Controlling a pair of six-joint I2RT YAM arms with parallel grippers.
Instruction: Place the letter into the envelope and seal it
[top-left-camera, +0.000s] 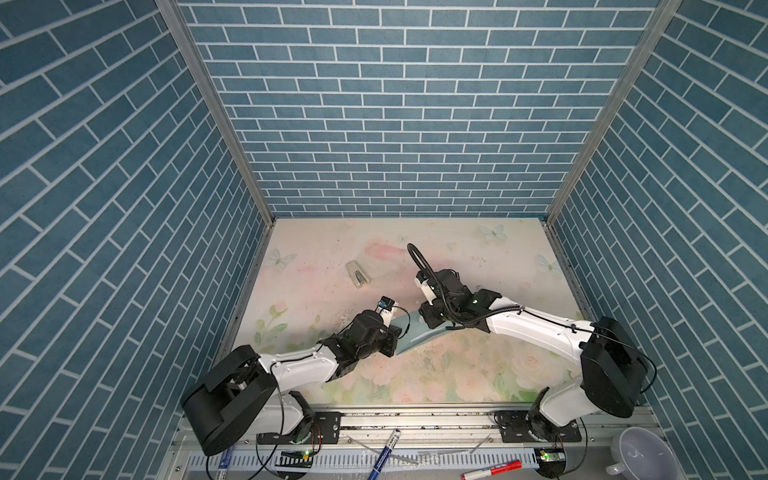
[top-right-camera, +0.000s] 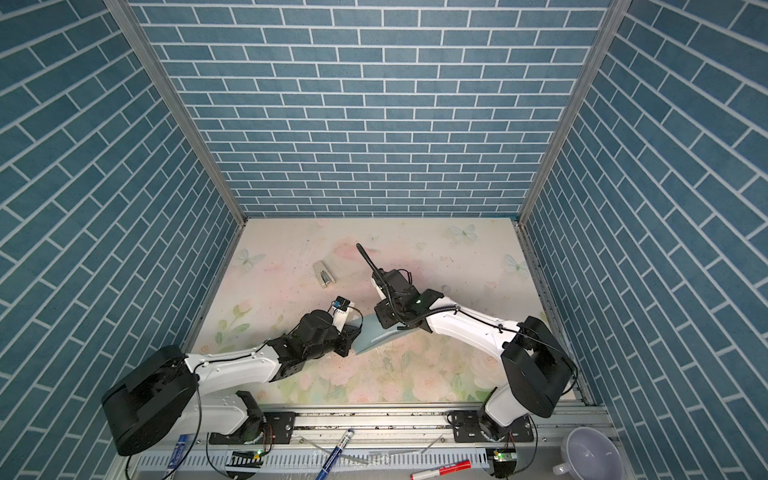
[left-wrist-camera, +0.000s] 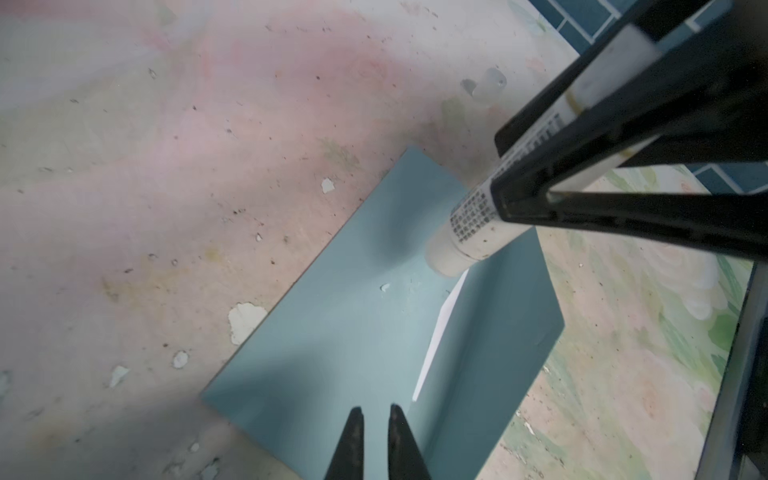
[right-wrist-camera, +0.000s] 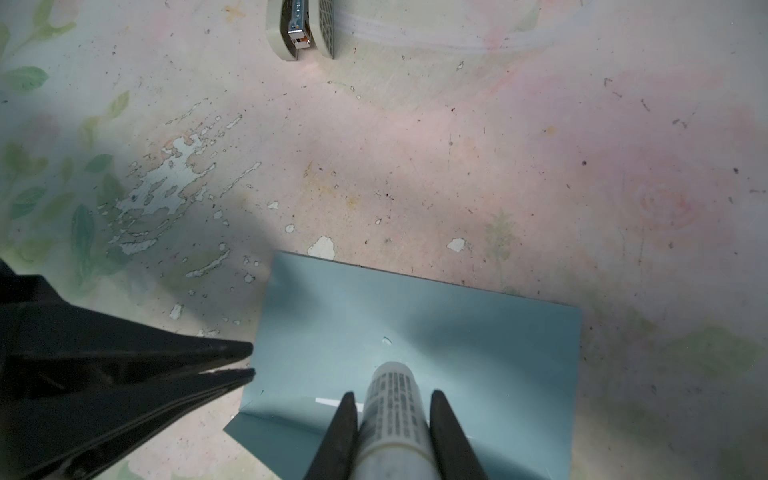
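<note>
Right gripper (right-wrist-camera: 392, 398) of mine clamps a glue stick (right-wrist-camera: 392, 380), its tip in the air above the envelope (left-wrist-camera: 353, 324), which lies on the table (right-wrist-camera: 457, 145) between my two arms. My left gripper (left-wrist-camera: 375, 413) sits at the envelope's end on my left side, jaws narrowed to a slit; I cannot tell whether they pinch the paper. The letter (left-wrist-camera: 441, 328) is tucked inside, only a thin white strip showing just beside the stick's tip.
</note>
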